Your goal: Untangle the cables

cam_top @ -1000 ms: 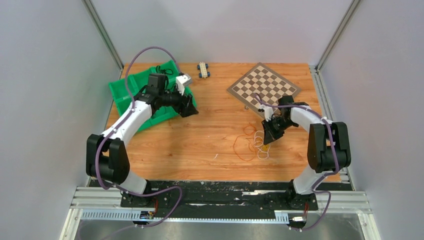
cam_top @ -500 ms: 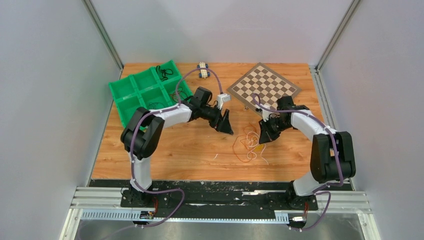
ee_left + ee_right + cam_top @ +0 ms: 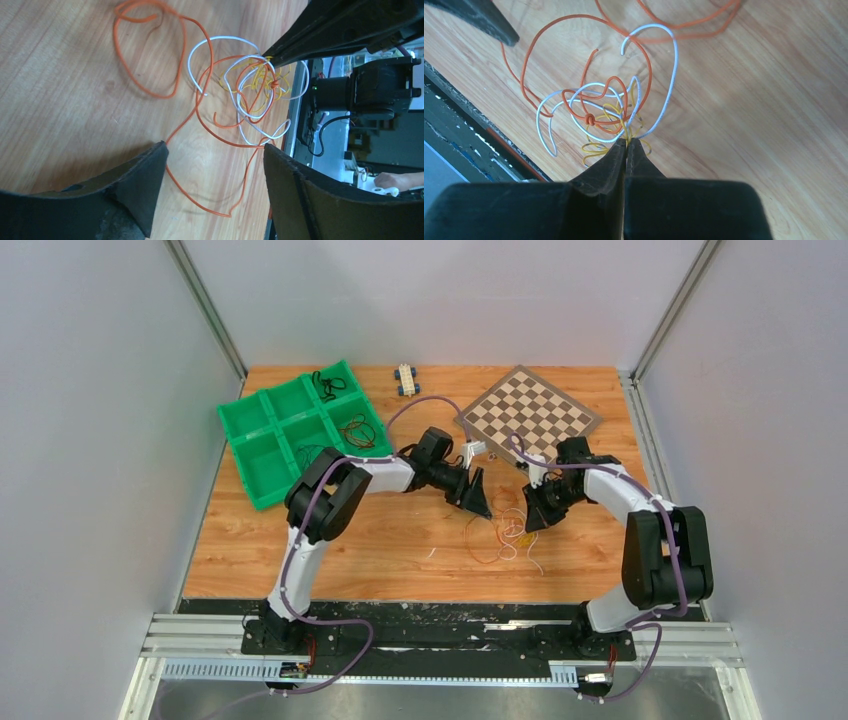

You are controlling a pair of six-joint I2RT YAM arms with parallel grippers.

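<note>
A tangle of orange, white and yellow cables [image 3: 503, 530] lies on the wooden table, right of centre. My right gripper [image 3: 626, 142] is shut, pinching the yellow cable [image 3: 591, 146] at the tangle's near side. The white cable [image 3: 675, 75] and the orange cable's knot [image 3: 589, 119] loop just beyond its tips. It also shows in the top view [image 3: 530, 521]. My left gripper [image 3: 214, 150] is open and low over the table at the tangle's left edge [image 3: 479, 504]. A loose orange loop [image 3: 227, 215] lies between its fingers, not gripped.
A green compartment tray [image 3: 262, 455] with dark cables in it stands at the back left. A chessboard [image 3: 528, 412] lies at the back right, close behind the right arm. A small toy car [image 3: 405, 380] sits at the far edge.
My left arm has swung from over the green tray across to the tangle's left side. My right gripper has stayed shut on the tangle and shifted slightly, and the loops have shifted with it.
</note>
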